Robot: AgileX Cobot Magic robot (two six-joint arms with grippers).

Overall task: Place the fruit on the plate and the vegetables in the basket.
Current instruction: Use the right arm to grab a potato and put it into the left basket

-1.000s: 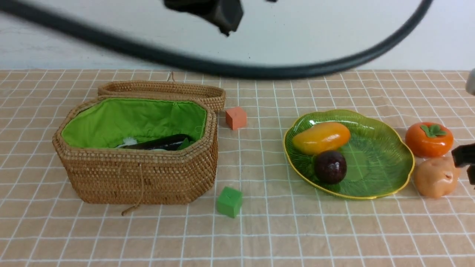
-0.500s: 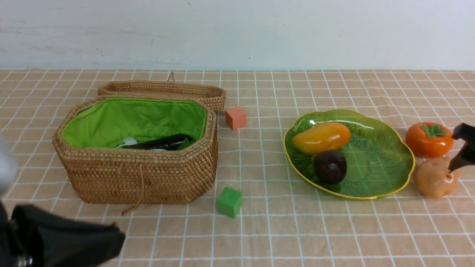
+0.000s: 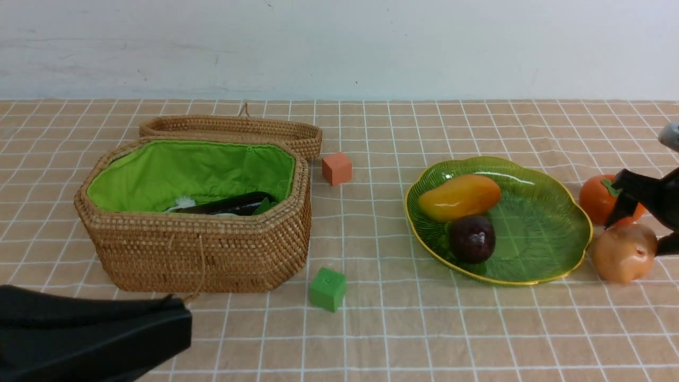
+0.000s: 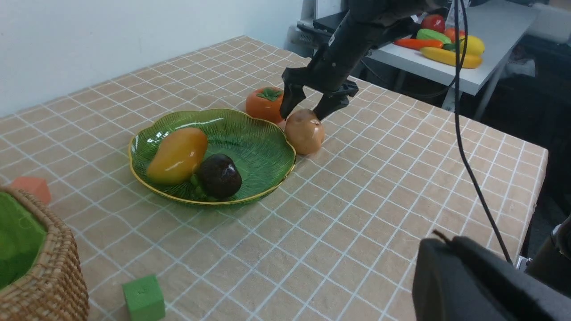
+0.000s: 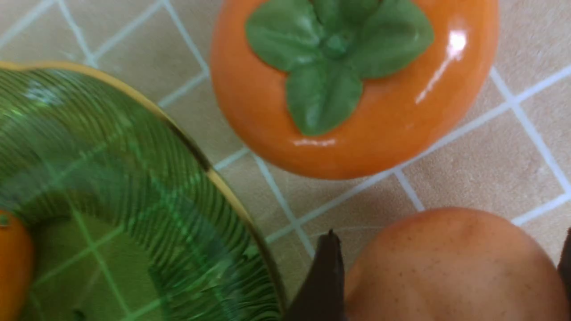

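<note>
Potato (image 4: 305, 133) straddled by right gripper (image 4: 304, 111)
Right arm (image 4: 352, 40) slanted down from the right side, jaws spread wide astride the potato, which sat on the cloth (image 3: 398, 329) just beside the plate (image 3: 554, 212), near the persimmon (image 3: 595, 199). Mango (image 3: 459, 197) and mangosteen (image 3: 472, 239) lay on the plate; eggplant (image 3: 233, 203) lay in the basket (image 3: 201, 249). Left gripper (image 3: 90, 339) hung high by the basket, closed.

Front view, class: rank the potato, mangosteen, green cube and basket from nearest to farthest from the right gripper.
1. Potato, between the open jaws of the right gripper, right of the plate.
2. Mangosteen, on the plate.
3. Green cube, near the middle.
4. Basket, on the left.
</note>
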